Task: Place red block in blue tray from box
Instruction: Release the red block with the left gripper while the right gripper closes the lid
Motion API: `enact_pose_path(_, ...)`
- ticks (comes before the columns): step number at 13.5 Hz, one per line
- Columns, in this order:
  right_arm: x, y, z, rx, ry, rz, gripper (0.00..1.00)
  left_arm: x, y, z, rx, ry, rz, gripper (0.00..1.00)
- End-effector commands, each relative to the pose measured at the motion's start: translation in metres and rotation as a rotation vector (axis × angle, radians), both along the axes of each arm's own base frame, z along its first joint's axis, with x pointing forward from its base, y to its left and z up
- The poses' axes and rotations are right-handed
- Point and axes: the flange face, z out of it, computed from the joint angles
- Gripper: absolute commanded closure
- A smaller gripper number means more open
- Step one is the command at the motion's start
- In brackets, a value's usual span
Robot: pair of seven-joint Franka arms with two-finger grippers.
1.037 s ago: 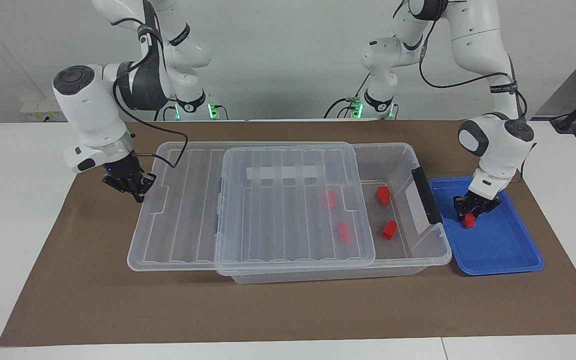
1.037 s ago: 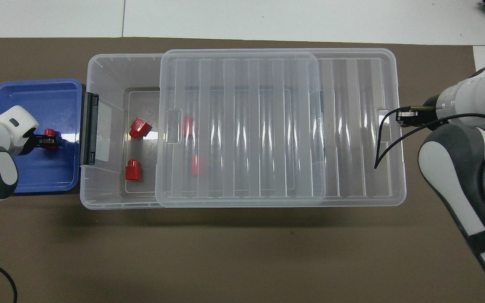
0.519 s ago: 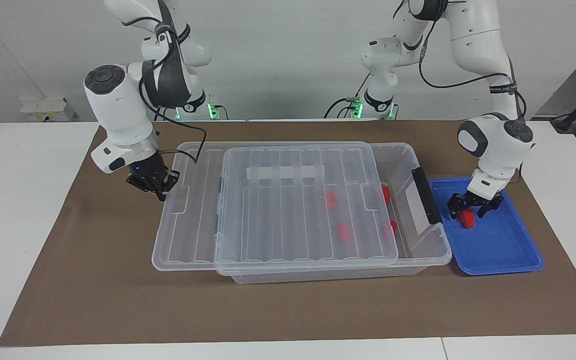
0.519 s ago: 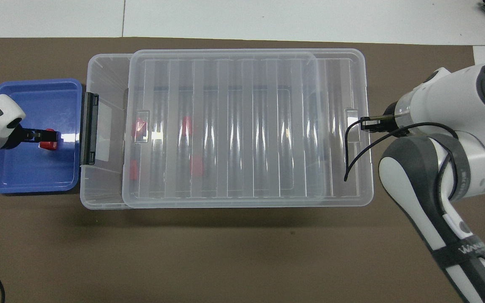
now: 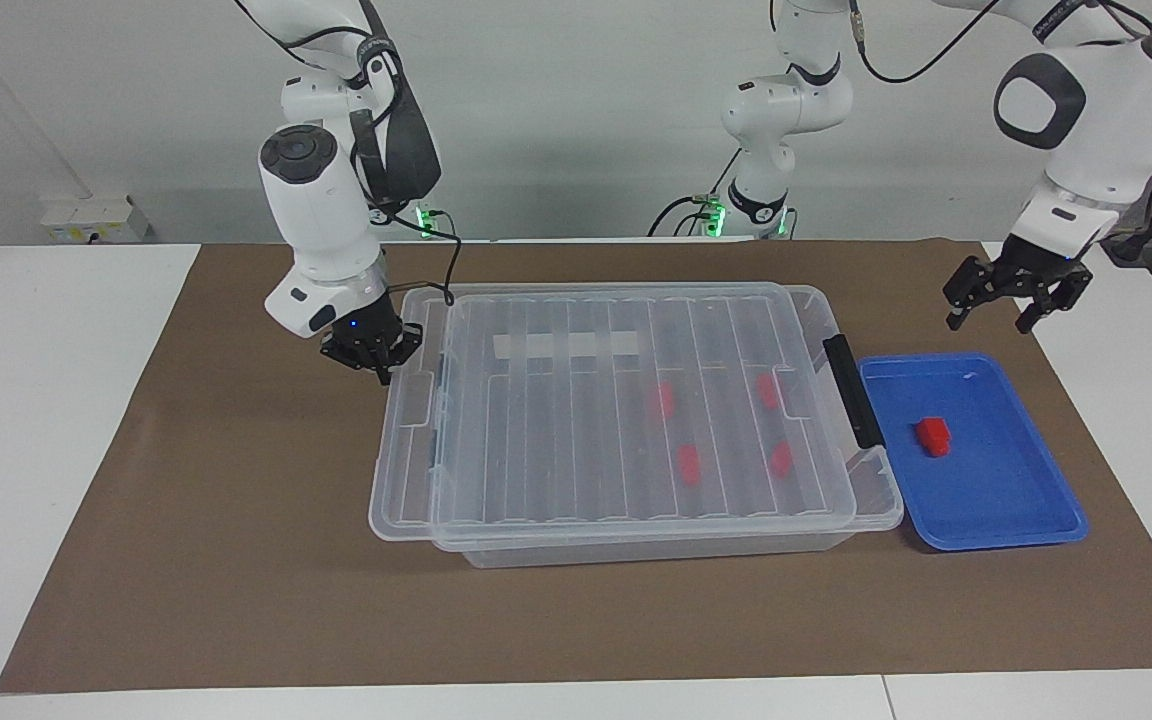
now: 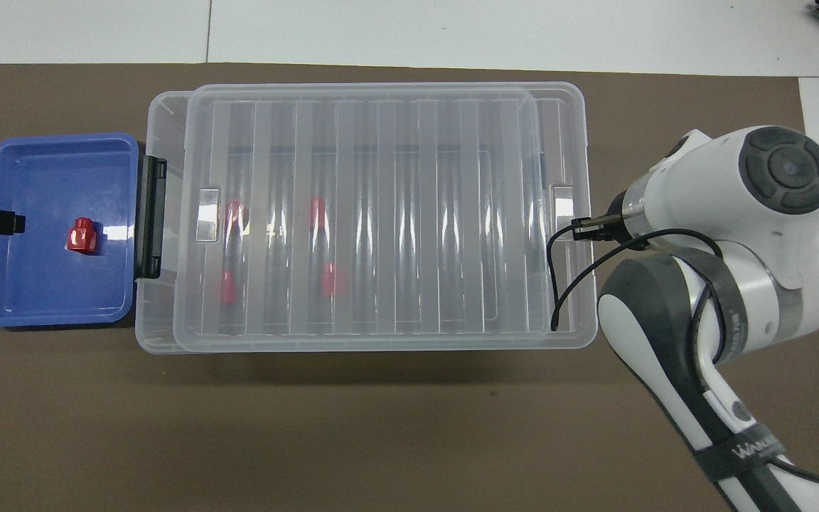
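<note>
We read the clock on the overhead view, with twelve o'clock pointing away from the robots.

The block (image 6: 82,236) lies in the tray (image 6: 54,299), just toward three o'clock of the tray's middle, and nothing touches it. The tray sits on the mat (image 5: 236,600) at nine o'clock of the box (image 5: 866,500), just beside the end with the black clip (image 5: 844,390).

The left end effector (image 5: 1016,300) hangs in the air with its fingers spread wide and nothing between them. From overhead, only its tip shows, over the tray's nine o'clock rim. In the facing view it is well above the tray and clear of the block.

The right end effector (image 5: 373,358) is down at the three o'clock end of the lid (image 5: 616,430), with its fingertips together at the lid's rim by the end tab. We cannot tell whether they pinch the rim or only press against it.

The lid lies flat over nearly all of the box. It leaves a narrow strip uncovered at the nine o'clock end and overhangs the box a little at three o'clock. Through the lid we see four more blocks (image 5: 688,464) on the box floor, all in the half toward nine o'clock.

The mat covers the middle of the white counter (image 5: 56,400).
</note>
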Motion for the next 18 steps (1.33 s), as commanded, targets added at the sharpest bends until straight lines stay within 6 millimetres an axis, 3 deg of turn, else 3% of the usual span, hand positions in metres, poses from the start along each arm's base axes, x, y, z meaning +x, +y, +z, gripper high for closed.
enact_pose_path(1,-0.014,0.013,0.002,-0.001,0.012,0.031,1.00,-0.012,-0.010,0.013,-0.008,0.011,-0.020,0.00)
enact_pose_path(3,-0.015,0.018,0.002,0.001,0.009,0.046,1.00,-0.011,-0.037,0.013,-0.004,0.010,-0.071,0.00)
enact_pose_path(5,-0.018,0.030,0.002,0.004,0.005,0.070,1.00,-0.010,-0.044,0.013,-0.003,0.008,-0.083,0.00)
enact_pose_path(8,-0.018,0.032,0.003,0.005,0.001,0.073,1.00,-0.007,-0.051,0.021,0.002,-0.024,-0.103,0.00)
enact_pose_path(10,-0.018,0.033,0.003,0.005,0.001,0.075,1.00,-0.001,-0.091,0.029,0.006,-0.083,-0.166,0.00)
enact_pose_path(14,-0.017,0.032,0.007,0.005,0.001,0.070,1.00,-0.002,-0.089,0.037,0.005,-0.092,-0.159,0.00)
enact_pose_path(16,-0.019,0.023,0.016,0.007,0.002,0.046,1.00,-0.004,-0.091,0.048,0.000,-0.049,-0.157,0.00)
enact_pose_path(18,-0.020,0.003,0.027,0.005,0.000,0.007,1.00,-0.004,-0.088,0.063,0.016,-0.014,-0.151,0.00)
